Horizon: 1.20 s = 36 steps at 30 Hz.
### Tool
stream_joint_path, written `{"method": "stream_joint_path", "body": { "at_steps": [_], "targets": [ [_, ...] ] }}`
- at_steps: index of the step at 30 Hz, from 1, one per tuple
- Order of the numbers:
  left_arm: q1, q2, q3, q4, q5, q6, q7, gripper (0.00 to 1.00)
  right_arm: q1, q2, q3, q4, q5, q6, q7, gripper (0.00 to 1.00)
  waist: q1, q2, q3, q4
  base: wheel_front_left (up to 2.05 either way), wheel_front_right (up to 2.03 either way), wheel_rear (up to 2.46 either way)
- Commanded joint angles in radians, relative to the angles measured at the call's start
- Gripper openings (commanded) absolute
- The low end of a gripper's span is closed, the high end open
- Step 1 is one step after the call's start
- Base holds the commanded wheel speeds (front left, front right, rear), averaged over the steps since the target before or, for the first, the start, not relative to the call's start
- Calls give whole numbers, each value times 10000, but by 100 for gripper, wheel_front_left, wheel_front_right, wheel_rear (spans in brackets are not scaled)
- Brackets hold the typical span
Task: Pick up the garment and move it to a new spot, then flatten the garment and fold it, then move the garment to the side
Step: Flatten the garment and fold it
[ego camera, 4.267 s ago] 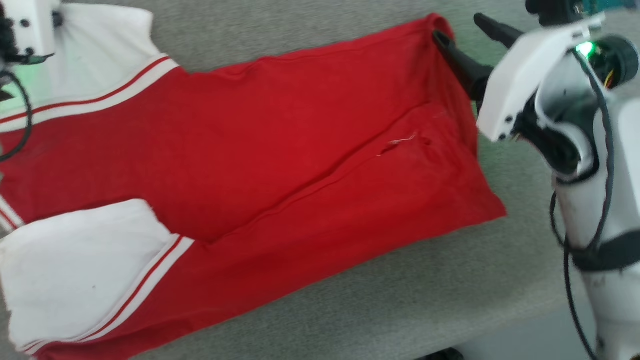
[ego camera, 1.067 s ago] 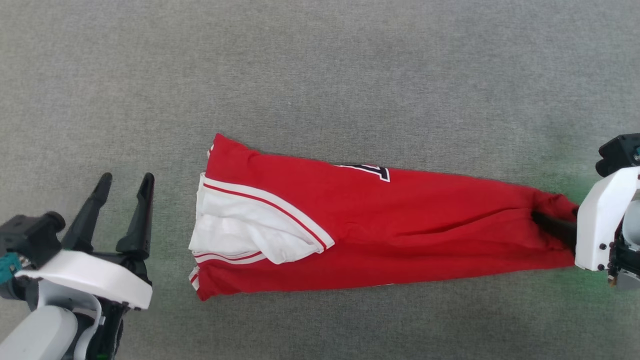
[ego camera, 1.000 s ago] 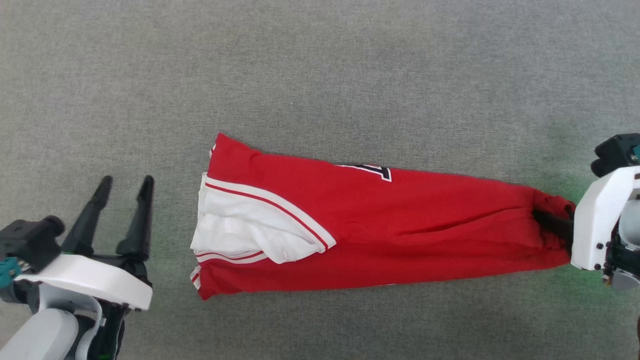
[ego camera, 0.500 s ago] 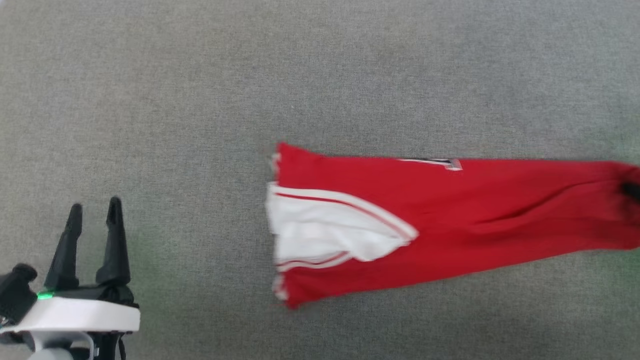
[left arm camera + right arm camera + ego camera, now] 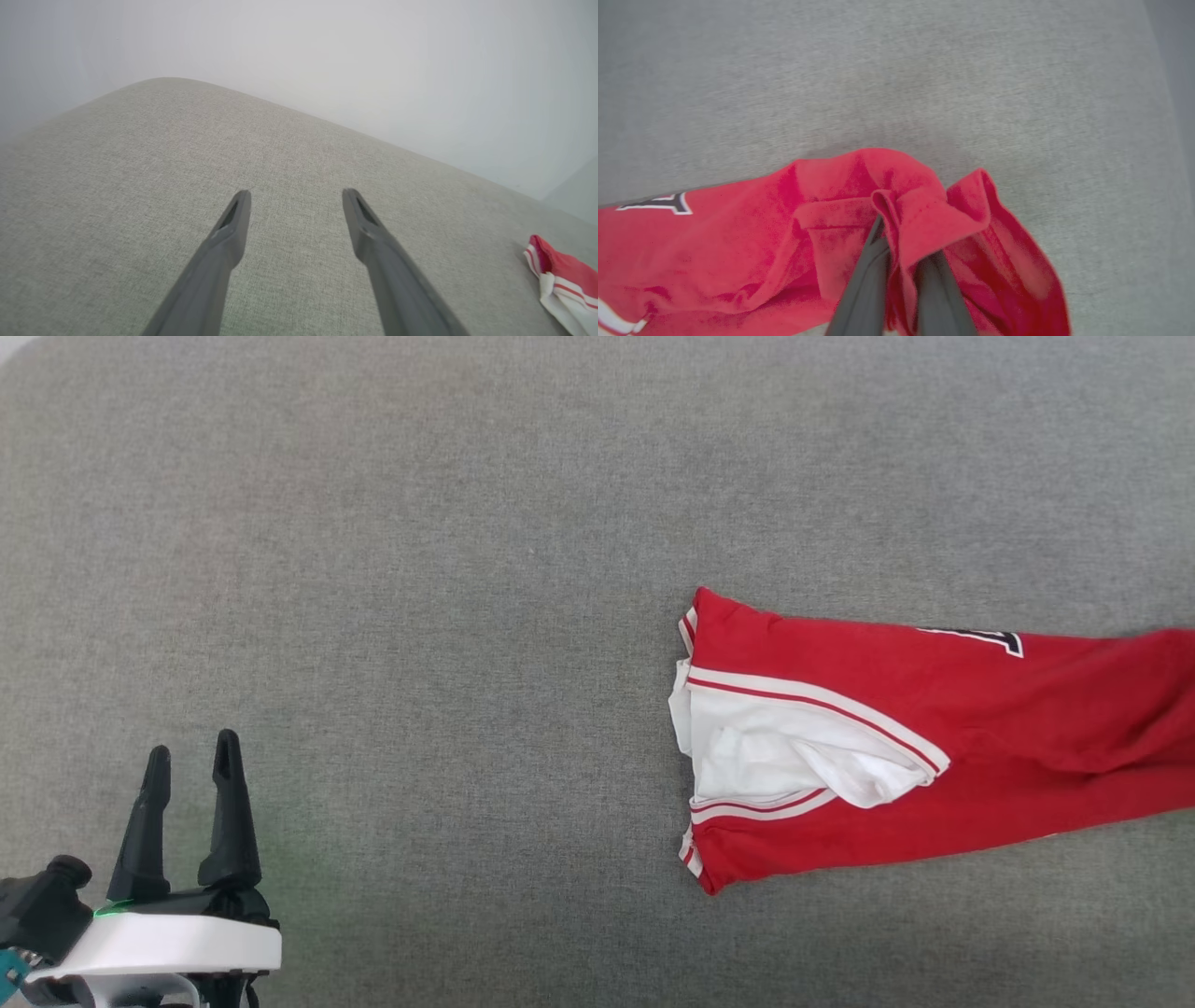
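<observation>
The garment (image 5: 980, 747) lay on the grey woven surface (image 5: 467, 569) at the right of the head view, drawn into a long narrow band that ran off that view's right edge; its left end showed a white sleeve (image 5: 794, 756) lying crumpled on top of the red cloth, bordered by white-and-red striped trim; a sliver of black, white-outlined lettering (image 5: 980, 638) peeked out along the far edge. The left gripper (image 5: 192, 747) sat at the lower left of the head view, well apart from the garment, its two dark fingers spread and holding nothing; in the left wrist view the same gripper (image 5: 296, 193) pointed across bare surface (image 5: 140, 163) toward a pale wall (image 5: 373, 56), with the striped end of the garment (image 5: 560, 280) at the far lower right; the fingertips were held clear above the surface. In the right wrist view the right gripper (image 5: 901, 266) was pressed together on the garment (image 5: 761, 242), pinching a bunched fold of red cloth that draped over both fingers and hid their tips; the cloth trailed away to that view's left across the surface (image 5: 924, 70).
</observation>
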Motion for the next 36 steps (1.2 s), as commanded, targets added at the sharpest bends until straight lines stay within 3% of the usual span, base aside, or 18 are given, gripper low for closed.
{"method": "stream_joint_path", "body": {
  "at_steps": [1,8,15,21,28,29,30,36],
  "targets": [
    [128,29,30,-18,25,-33,-50,100,30,89,74,-173,212,-4,75,0,0,-1,-59,-34,0,0,0],
    [228,-80,-41,-62,40,-37,-50,100,669,811,932,-2725,2055,-4,914,0,0,-1,-350,-95,0,0,0],
    [192,-136,-332,-46,16,-39,-49,100,1068,1596,2681,-4717,2461,-4,1168,0,0,-1,-570,225,0,0,0],
    [14,-246,-682,18,-84,-39,-49,100,764,2147,4262,-5093,2207,-4,1021,0,0,-1,-647,752,0,0,0],
    [-81,-359,-945,140,-194,-40,-49,100,369,2298,5715,-4312,1733,-4,529,0,0,-1,-727,1270,0,0,0],
    [-104,-358,-940,153,-198,-38,-51,100,314,2259,5894,-4241,1669,-4,418,34,0,-1,-744,1304,0,0,0],
    [-110,-361,-942,169,-214,-40,-51,100,232,2254,5998,-4174,1691,-4,296,98,0,-1,-771,1321,0,0,0],
    [138,-295,-775,176,-222,-40,-50,100,47,2133,6006,-4249,2179,-4,146,100,0,-1,-1047,1120,0,0,0]
  ]
}}
